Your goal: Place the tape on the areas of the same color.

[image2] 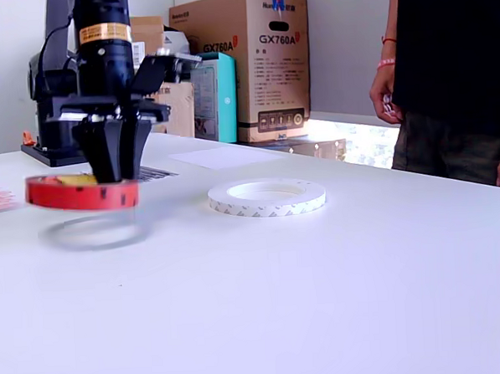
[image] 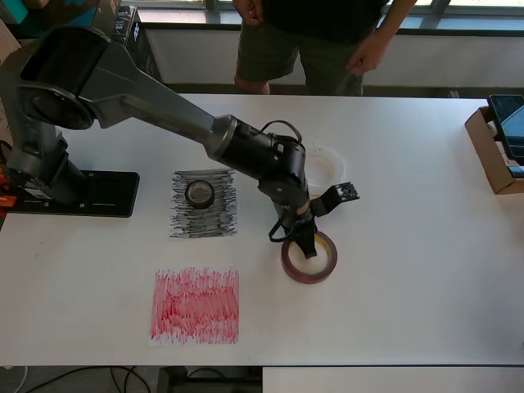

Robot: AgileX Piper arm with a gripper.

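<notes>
My gripper (image: 304, 241) is shut on the rim of the dark-red tape roll (image: 291, 264). In the exterior view the gripper (image2: 113, 165) holds that roll (image2: 83, 194) level, a little above the table, with its shadow below. The small black roll (image: 200, 194) lies on the black-scribbled sheet (image: 205, 223). The red-scribbled sheet (image: 195, 304) lies bare, to the overhead view's lower left of the gripper. The flat white ring (image2: 267, 197) lies on the bare table; in the overhead view the ring (image: 336, 160) is partly hidden by my arm. A blank white sheet (image2: 227, 156) lies behind it.
A person (image: 311, 41) stands at the table's far edge. A cardboard box (image: 494, 155) sits at the overhead view's right edge. The arm's base (image: 74, 192) stands at the left. Cardboard boxes (image2: 243, 62) stand behind the table.
</notes>
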